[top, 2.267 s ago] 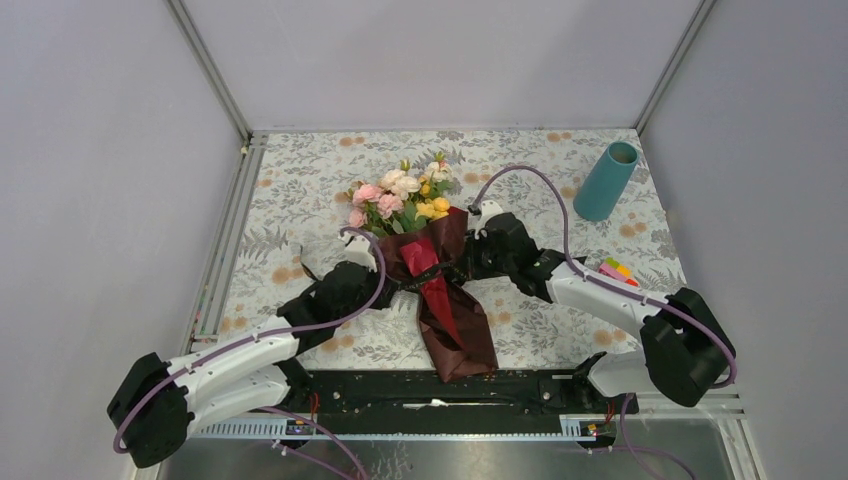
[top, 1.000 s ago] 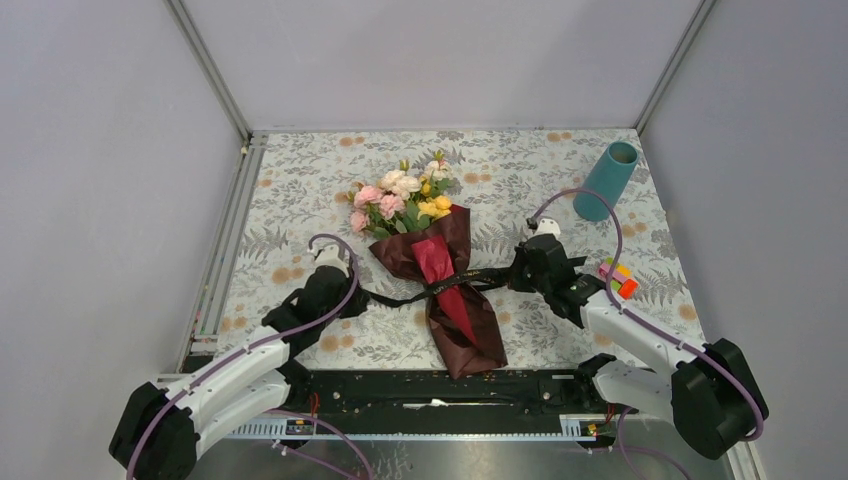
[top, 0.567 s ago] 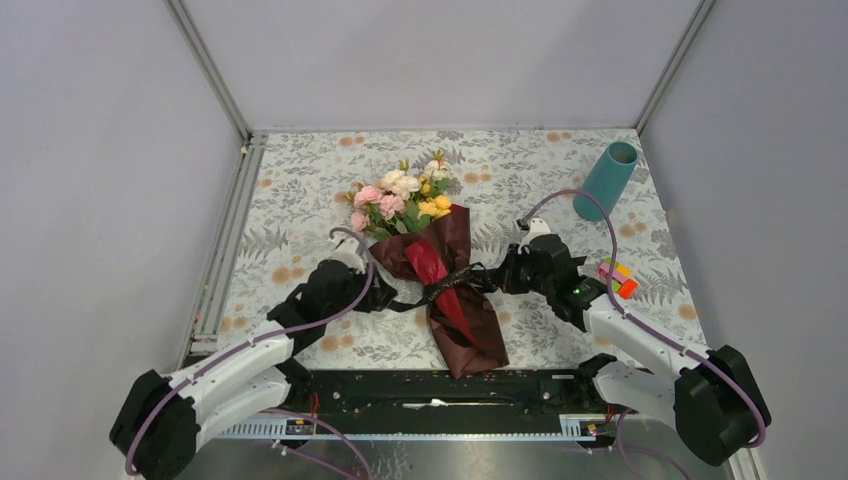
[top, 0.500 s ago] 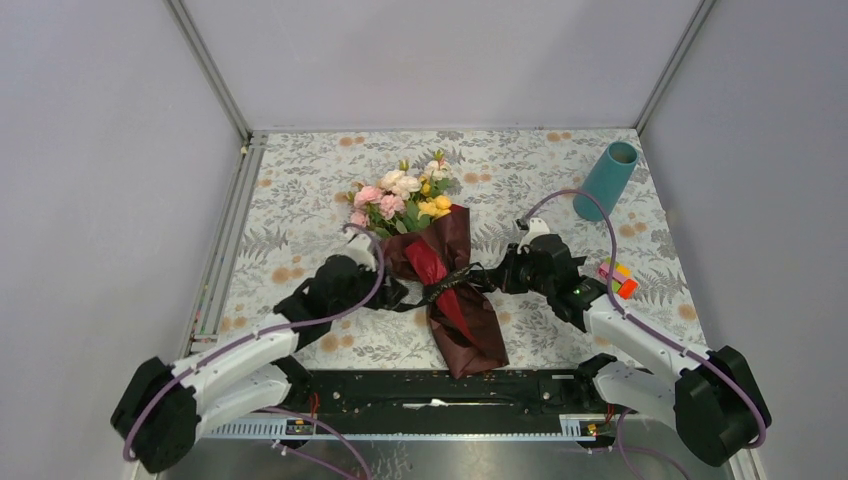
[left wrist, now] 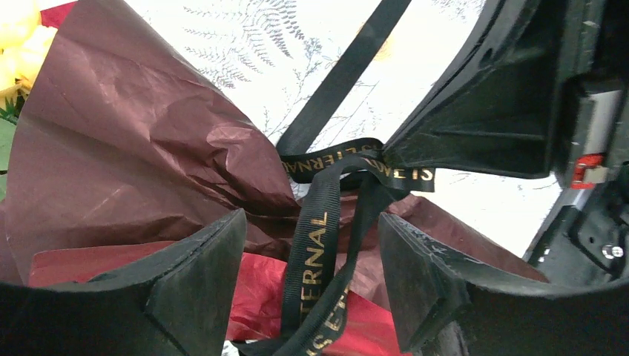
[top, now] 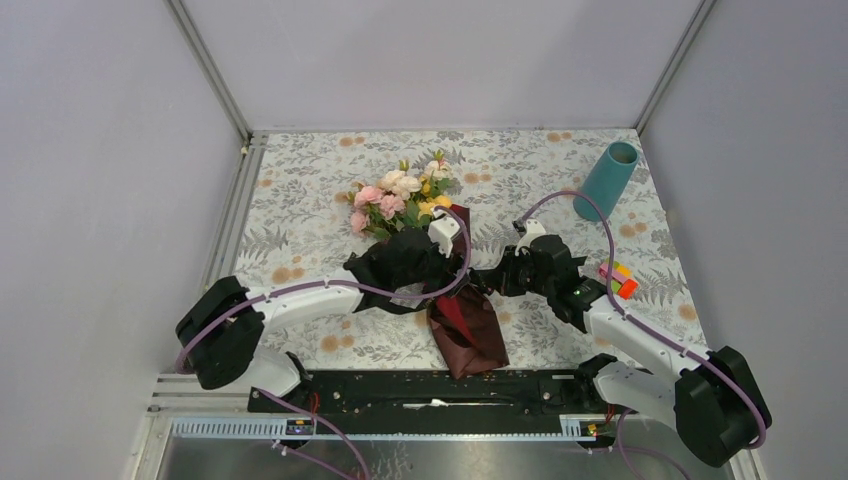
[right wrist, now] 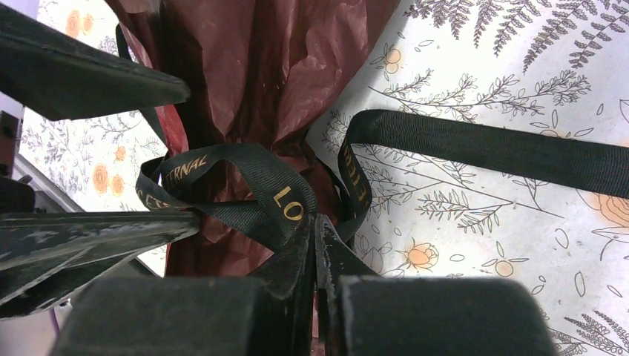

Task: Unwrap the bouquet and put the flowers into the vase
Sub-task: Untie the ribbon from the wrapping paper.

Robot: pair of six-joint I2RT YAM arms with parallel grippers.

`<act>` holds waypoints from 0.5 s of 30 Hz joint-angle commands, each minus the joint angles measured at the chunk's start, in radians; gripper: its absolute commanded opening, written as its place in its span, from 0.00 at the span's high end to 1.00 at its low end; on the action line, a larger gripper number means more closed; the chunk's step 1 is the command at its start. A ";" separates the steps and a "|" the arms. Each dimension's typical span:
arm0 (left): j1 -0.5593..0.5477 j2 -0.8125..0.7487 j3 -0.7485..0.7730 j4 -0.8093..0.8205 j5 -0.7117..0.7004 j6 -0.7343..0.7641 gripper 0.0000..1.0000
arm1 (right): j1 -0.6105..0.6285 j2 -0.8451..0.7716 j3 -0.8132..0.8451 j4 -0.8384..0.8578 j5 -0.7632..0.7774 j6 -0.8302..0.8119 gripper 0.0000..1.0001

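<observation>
The bouquet lies mid-table, its flowers [top: 398,194] pointing away and its maroon paper [top: 468,330] toward me. The black ribbon [left wrist: 314,248] with gold lettering still loops around the paper's waist. My left gripper [left wrist: 311,276] hovers over that waist, open, with two strands of ribbon running up between its fingers [left wrist: 199,280], touching neither. My right gripper [right wrist: 315,222] is shut on the ribbon [right wrist: 256,169] just beside the paper, on the bouquet's right. In the top view the left gripper [top: 458,278] and right gripper [top: 490,280] nearly meet. The teal vase [top: 605,181] stands at the far right.
A small multicoloured block toy [top: 619,279] sits right of my right arm. A loose ribbon tail [right wrist: 489,148] lies flat on the flowered cloth toward the right. Grey walls close in the table on three sides.
My left gripper let go of the ribbon's left end, opened, and swung right over the bouquet's waist. My right gripper stayed shut on the ribbon and drew back a little to the right.
</observation>
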 commanded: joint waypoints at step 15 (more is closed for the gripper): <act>-0.085 0.034 0.018 0.002 -0.174 0.099 0.29 | -0.003 -0.007 0.043 -0.030 0.049 -0.026 1.00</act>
